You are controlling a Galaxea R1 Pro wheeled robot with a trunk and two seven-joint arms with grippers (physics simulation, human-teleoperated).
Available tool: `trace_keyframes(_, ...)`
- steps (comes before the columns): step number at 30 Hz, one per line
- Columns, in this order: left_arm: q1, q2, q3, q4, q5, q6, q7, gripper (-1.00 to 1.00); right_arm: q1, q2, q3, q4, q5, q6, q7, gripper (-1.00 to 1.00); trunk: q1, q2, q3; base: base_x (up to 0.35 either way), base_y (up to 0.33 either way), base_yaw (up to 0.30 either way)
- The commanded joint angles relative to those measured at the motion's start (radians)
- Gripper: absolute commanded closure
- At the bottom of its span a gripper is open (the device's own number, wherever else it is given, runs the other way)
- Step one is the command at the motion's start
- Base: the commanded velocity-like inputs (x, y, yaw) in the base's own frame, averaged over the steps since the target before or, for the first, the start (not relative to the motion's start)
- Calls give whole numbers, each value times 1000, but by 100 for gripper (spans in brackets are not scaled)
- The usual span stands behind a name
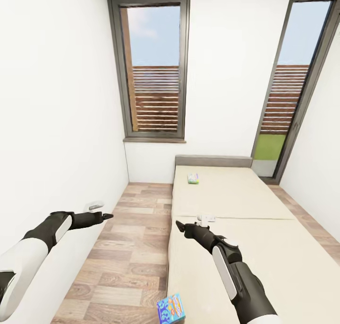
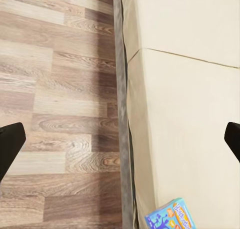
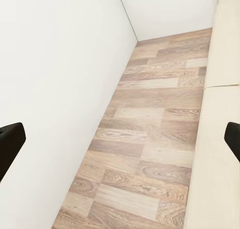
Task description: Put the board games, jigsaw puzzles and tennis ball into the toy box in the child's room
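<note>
Two board games lie on the beige bed (image 1: 245,206). A small green and white box (image 1: 192,178) rests near the headboard. A blue box with bright lettering (image 1: 171,309) sits at the bed's near left edge and also appears in the left wrist view (image 2: 170,217). My left gripper (image 1: 107,216) hovers over the floor beside the left wall, open and holding nothing, with its black fingertips (image 2: 11,141) far apart. My right gripper (image 1: 178,225) hangs above the bed's left edge, open and holding nothing, fingertips (image 3: 10,139) spread wide.
A strip of wood floor (image 1: 127,262) runs between the white left wall (image 1: 56,126) and the bed. Two tall windows (image 1: 153,69) stand in the far wall. A small white item (image 1: 207,218) seen against the bed is part of my right arm. A grey fitting (image 1: 96,205) seen against the left wall is part of my left arm.
</note>
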State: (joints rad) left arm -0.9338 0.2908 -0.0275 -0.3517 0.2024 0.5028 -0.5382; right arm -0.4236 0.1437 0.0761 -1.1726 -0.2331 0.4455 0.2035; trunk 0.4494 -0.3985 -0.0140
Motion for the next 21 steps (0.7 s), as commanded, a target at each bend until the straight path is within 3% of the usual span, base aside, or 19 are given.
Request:
trace_keyframes(1,0,1,-3,-1,9,8,1,-100,0,0,-1,-1,-4,5,1,-100,1,-1,0,0,0,0)
trace_keyframes(13,0,1,-3,-1,9,8,1,-100,0,1,-1,-1,-4,5,1,-100,1,-1,20,0,0,0)
trace_keyframes(21,0,1,-3,-1,9,7,1,-100,-1,-1,-2,-1,-5,4,1,-100,31,-57,8,0,0,22)
